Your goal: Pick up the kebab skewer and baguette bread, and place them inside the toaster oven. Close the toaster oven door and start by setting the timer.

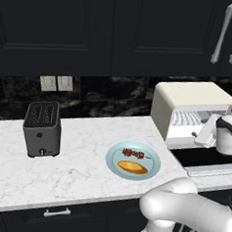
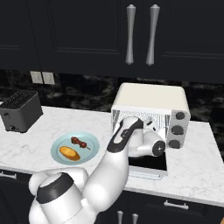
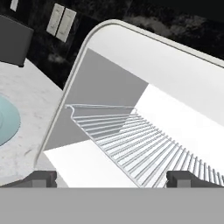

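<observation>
A white marbled counter (image 1: pixel 79 176) runs beneath dark upper cabinets (image 1: pixel 56 20) with long silver handles (image 2: pixel 130 34). A small black two-slot toaster (image 1: pixel 42 128) stands toward the counter's left end, nearer the back edge than the front. A pale blue plate (image 1: pixel 114 153) lies right of it, well apart, about midway between back and front edges. Two pale wall switch plates (image 1: pixel 57 83) sit on the black marbled backsplash (image 1: pixel 114 96) above the toaster. Dark drawers with silver pulls (image 1: pixel 57 212) lie below the counter's front edge.
</observation>
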